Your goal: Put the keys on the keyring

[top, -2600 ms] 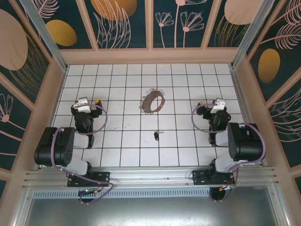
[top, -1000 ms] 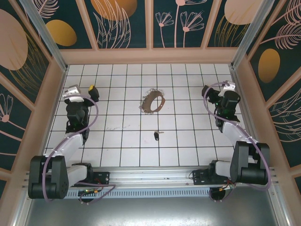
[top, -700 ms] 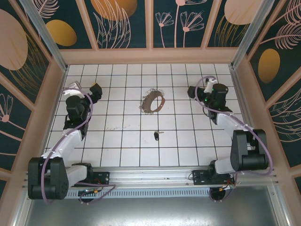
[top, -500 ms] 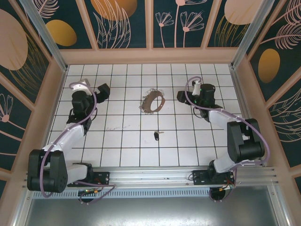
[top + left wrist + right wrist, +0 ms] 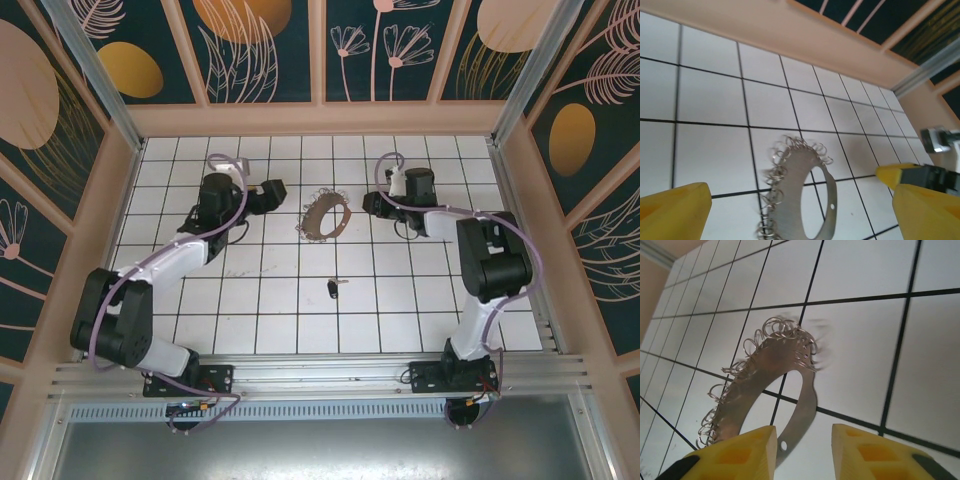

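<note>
Centrally on the white tiled floor (image 5: 270, 320) the keyring (image 5: 325, 215) is lying flat, looking from above like a thin brownish-bronze oval loop. Up close, through the wrist cameras, it is showing as a flat, dull grey metal band curved around an oval opening, pierced by one small hole and fringed along its outer edge with many small wire rings. The key (image 5: 333, 288) is lying nearer, well apart from the keyring, with its black plastic head and short silver blade resting on a tile. Glossy square tiles with dark grout lines are covering the floor.

Both arms are reaching far out from their bases toward the middle. The left arm is stretching diagonally toward the middle, its left gripper (image 5: 277, 192) hovering just left of the keyring with its yellow fingers (image 5: 672, 210) spread wide and gripping nothing. The right arm is extending far, its wrist turned leftward, and the right gripper (image 5: 368, 203) is sitting just right of the keyring, its yellow fingers (image 5: 735, 455) parted by a narrow gap and gripping nothing.
</note>
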### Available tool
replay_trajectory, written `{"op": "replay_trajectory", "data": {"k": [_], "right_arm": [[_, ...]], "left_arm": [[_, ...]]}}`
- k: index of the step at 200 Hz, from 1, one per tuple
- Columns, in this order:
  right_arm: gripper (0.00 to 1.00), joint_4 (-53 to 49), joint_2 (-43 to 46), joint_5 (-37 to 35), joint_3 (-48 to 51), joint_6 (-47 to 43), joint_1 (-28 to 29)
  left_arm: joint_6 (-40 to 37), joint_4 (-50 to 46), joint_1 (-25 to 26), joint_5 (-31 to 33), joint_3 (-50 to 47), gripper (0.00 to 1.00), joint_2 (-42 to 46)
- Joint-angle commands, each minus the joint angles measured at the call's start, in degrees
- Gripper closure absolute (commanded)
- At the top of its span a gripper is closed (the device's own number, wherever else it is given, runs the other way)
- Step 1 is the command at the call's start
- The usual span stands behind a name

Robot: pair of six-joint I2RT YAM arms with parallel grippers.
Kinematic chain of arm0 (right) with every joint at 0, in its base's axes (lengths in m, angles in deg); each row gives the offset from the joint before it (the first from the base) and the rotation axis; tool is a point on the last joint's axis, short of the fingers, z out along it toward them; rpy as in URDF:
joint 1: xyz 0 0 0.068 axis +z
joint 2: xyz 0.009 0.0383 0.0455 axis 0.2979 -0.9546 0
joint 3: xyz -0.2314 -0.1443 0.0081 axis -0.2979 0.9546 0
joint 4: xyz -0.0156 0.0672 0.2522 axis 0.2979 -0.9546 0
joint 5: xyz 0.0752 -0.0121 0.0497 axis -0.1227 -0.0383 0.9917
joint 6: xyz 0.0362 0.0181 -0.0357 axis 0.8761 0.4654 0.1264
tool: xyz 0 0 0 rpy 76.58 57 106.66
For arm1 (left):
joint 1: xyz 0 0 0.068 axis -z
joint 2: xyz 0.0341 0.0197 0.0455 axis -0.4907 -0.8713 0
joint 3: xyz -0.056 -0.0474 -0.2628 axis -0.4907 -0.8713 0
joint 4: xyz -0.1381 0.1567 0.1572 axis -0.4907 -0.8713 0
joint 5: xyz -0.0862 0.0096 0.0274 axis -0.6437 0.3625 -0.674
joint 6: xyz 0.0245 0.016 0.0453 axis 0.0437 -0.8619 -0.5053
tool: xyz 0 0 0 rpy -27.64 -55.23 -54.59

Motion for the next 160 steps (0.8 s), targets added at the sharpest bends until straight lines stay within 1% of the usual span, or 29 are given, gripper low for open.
{"op": "replay_trajectory", "data": {"k": [1,24,72,79,160], "right_arm": [[0.68,-3.48,-3.31,2.13,-4.29,-2.09,1.44],[0.68,-4.73,-5.45,1.04,-6.55,-3.08,2.24],[0.67,-6.94,-8.19,-0.52,-9.9,-4.97,2.77],[0.67,-7.28,-8.5,-0.62,-10.35,-5.3,2.84],[0.67,-9.18,-12.15,-0.44,-14.38,-7.29,3.5]], "left_arm": [[-1.29,-2.21,1.75,-1.14,3.71,0.07,-3.25],[-2.05,-3.03,2.95,-1.31,5.84,0.08,-6.94],[-2.15,-4.41,3.67,-3.03,11.91,0.08,-11.8],[-2.19,-4.46,3.76,-3.16,12.38,0.08,-13.74],[-1.93,-4.25,3.94,-3.35,13.02,0.07,-14.75]]}}
